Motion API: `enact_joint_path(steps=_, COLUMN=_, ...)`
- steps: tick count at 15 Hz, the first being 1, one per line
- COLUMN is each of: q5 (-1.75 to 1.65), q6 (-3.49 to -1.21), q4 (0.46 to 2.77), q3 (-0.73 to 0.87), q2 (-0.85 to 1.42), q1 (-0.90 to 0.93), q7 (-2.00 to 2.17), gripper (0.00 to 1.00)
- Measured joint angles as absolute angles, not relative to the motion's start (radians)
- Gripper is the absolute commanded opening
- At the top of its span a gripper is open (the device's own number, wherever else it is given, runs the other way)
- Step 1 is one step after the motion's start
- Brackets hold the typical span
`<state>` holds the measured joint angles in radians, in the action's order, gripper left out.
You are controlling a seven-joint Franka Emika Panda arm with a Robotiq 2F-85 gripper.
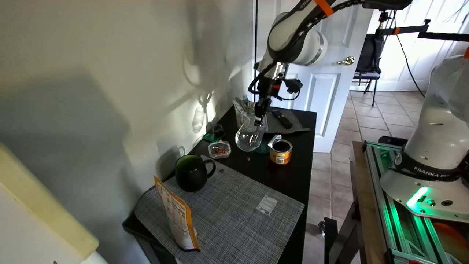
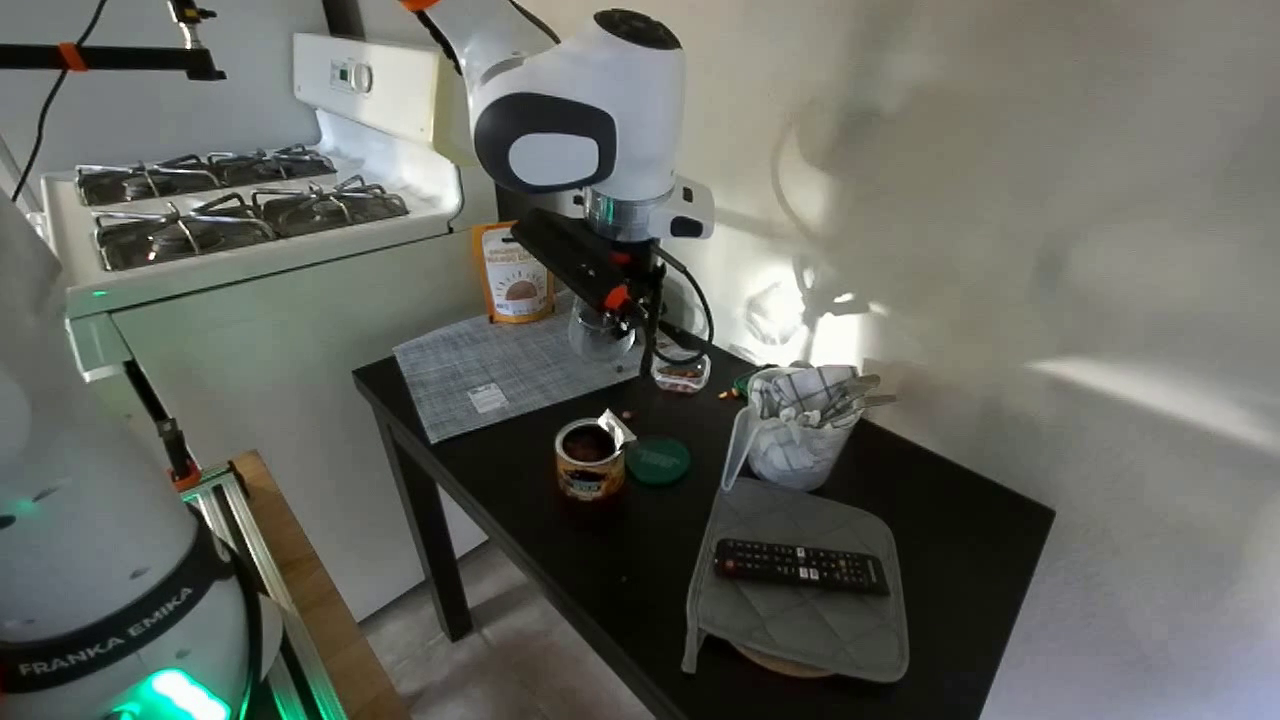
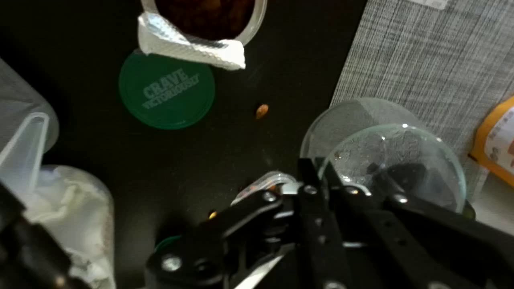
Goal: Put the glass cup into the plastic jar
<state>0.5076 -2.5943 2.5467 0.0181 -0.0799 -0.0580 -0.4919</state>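
Note:
My gripper (image 3: 321, 166) is shut on the rim of the clear glass cup (image 3: 361, 120), with one finger inside and one outside the glass. The cup hangs in the air above the black table, rounded body down, in both exterior views (image 1: 250, 138) (image 2: 597, 338). The plastic jar (image 2: 800, 460) is a pale translucent container with a handle, standing on the table near the wall. It holds a checked cloth and cutlery. It also shows in an exterior view (image 1: 240, 119), partly behind the cup and gripper, and at lower left of the wrist view (image 3: 105, 216). Cup and jar are apart.
An opened can (image 1: 280, 152) with raised foil and a green lid (image 3: 166, 94) stand near the jar. A small clear dish (image 1: 220, 150) sits by the wall. A dark mug (image 1: 190, 174) and a bag (image 1: 177, 216) stand on the placemat. A remote (image 2: 800, 565) lies on a grey potholder (image 2: 840, 640).

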Motion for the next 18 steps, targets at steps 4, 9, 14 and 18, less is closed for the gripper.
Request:
enact_joint_path(steps=4, q5=0.539, q6=-2.610, q4=2.607, q3=0.122, q2=-0.242, q1=-0.075, q7=-0.469, gripper=0.01)
enact_joint_path(steps=9, q5=0.329, q6=-2.470, q4=2.594, q3=0.211, q2=-0.353, q1=-0.199, q7=-0.214, gripper=0.01)
enact_joint_path(steps=14, q5=0.247, q6=-2.099, q4=2.441, q3=0.257, q2=-0.376, q1=-0.247, q7=-0.134, gripper=0.05)
enact_joint_path(steps=18, q5=0.248, q6=-1.999, q4=2.416, q3=0.260, q2=-0.374, q1=-0.217, q7=-0.180, gripper=0.01)
